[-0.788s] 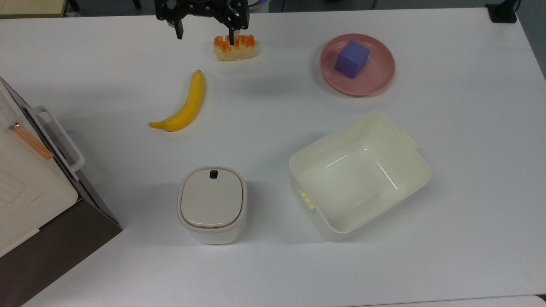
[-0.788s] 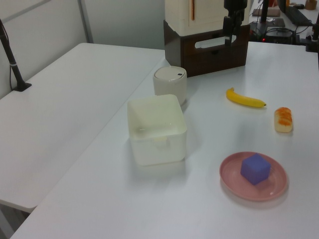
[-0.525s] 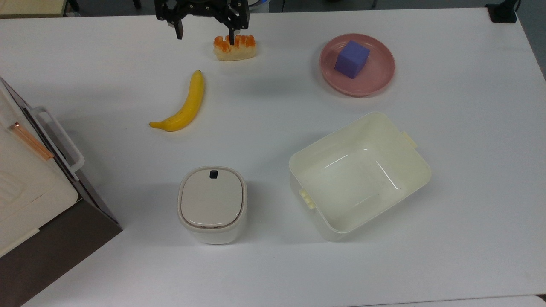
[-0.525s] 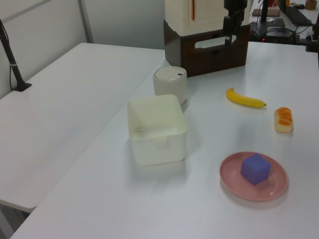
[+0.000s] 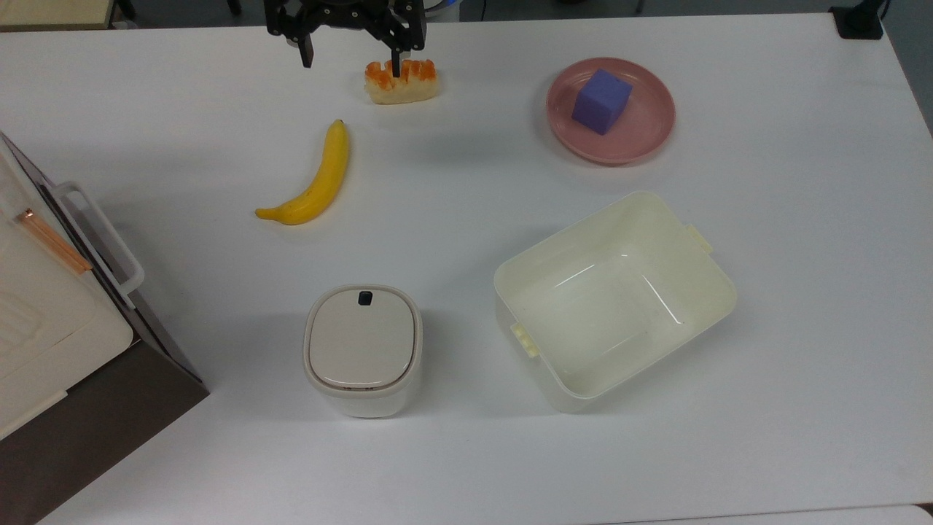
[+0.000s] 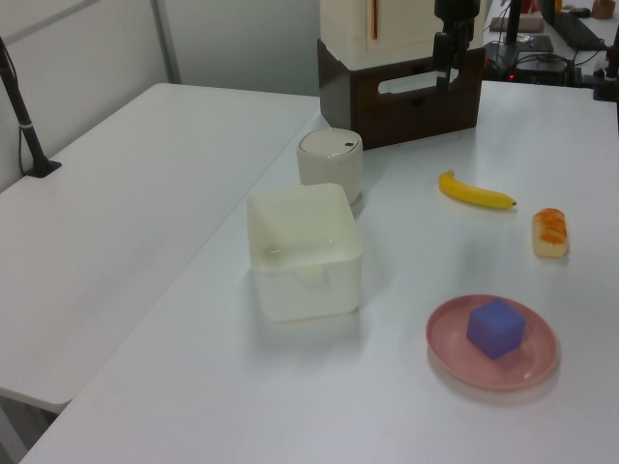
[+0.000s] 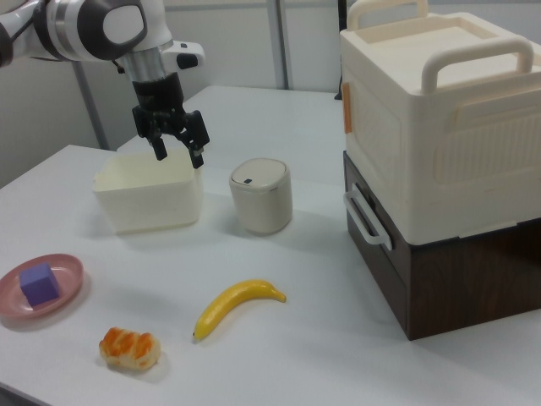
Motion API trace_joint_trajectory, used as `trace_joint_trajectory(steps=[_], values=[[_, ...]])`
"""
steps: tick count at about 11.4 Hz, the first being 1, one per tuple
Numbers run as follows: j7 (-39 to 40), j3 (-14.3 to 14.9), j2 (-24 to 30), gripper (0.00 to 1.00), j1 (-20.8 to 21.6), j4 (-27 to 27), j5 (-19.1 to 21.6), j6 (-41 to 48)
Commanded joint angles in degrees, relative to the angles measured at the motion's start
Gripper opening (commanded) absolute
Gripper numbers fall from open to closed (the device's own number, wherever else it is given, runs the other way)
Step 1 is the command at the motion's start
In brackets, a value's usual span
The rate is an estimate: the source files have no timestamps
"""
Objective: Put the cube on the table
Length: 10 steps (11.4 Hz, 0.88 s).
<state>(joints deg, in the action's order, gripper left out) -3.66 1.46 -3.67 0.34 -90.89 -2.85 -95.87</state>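
The purple-blue cube (image 5: 601,100) sits upright on a pink plate (image 5: 649,135) at the top view's upper right, on the white table (image 5: 466,182). In the left view the cube (image 6: 496,327) and plate (image 6: 450,350) are at the lower right. In the right view the cube (image 7: 39,284) and plate (image 7: 69,272) are at the far left. My gripper (image 5: 352,58) hangs open and empty, raised above the table near the top view's upper edge, well to the left of the plate. It is also in the right view (image 7: 177,154) and the left view (image 6: 446,70).
A bread piece with orange topping (image 5: 401,80) lies under the gripper and a banana (image 5: 313,181) lies beside it. A cream tub (image 5: 616,299) and a lidded white bin (image 5: 363,348) stand nearer the front. A cream case on a brown box (image 7: 439,161) fills the top view's left edge.
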Motion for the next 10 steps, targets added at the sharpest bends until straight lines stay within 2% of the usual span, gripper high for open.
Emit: trace_joint_trajectory(steps=[1,10], values=[[0.93,0.39,1.12,1.0,0.63,-1.3,-0.93,0.51],[0.93,0.21,-0.19,1.0,2.39,-1.83,-0.84,-0.11]])
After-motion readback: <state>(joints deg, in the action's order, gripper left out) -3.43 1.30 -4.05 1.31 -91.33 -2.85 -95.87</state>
